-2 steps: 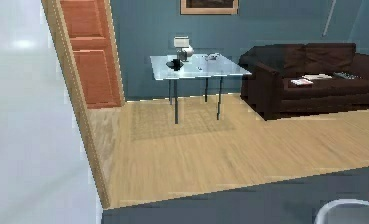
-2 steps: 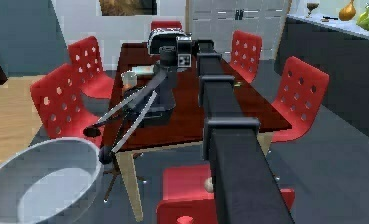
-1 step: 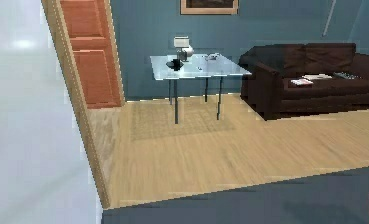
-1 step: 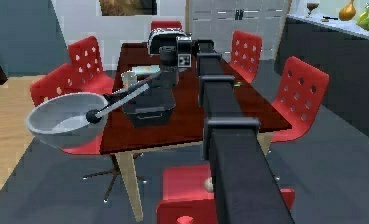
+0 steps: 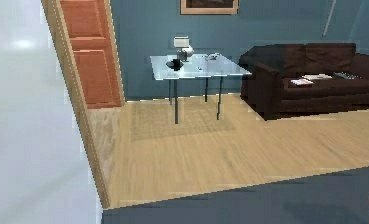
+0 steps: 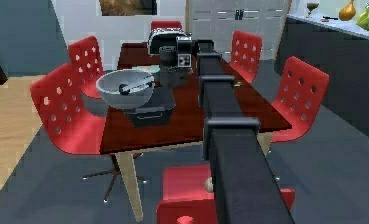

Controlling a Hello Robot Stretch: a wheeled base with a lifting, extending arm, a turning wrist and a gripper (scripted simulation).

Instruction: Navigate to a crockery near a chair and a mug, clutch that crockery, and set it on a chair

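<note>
A grey bowl point(image 6: 120, 83) with something dark inside stands on the dark red dining table point(image 6: 250, 104) in the arm side view. Red chairs ring the table: two on the left point(image 6: 62, 112) point(image 6: 87, 55), one at the far end point(image 6: 167, 27), two on the right point(image 6: 244, 50) point(image 6: 302, 90), and one at the near edge point(image 6: 187, 202). The dark arm bar point(image 6: 227, 130) reaches over the table. The gripper point(image 6: 164, 78) is right next to the bowl, above a dark flat thing point(image 6: 152, 112). I cannot tell whether it holds anything.
A counter point(image 6: 327, 35) with fruit and a glass runs along the arm side view's right, with white cabinet doors point(image 6: 237, 15) behind the table. The forward view has a glass table point(image 5: 197, 68) with small items, a dark sofa point(image 5: 307, 78), an orange door point(image 5: 92, 50) and a white wall point(image 5: 27, 120) at the left.
</note>
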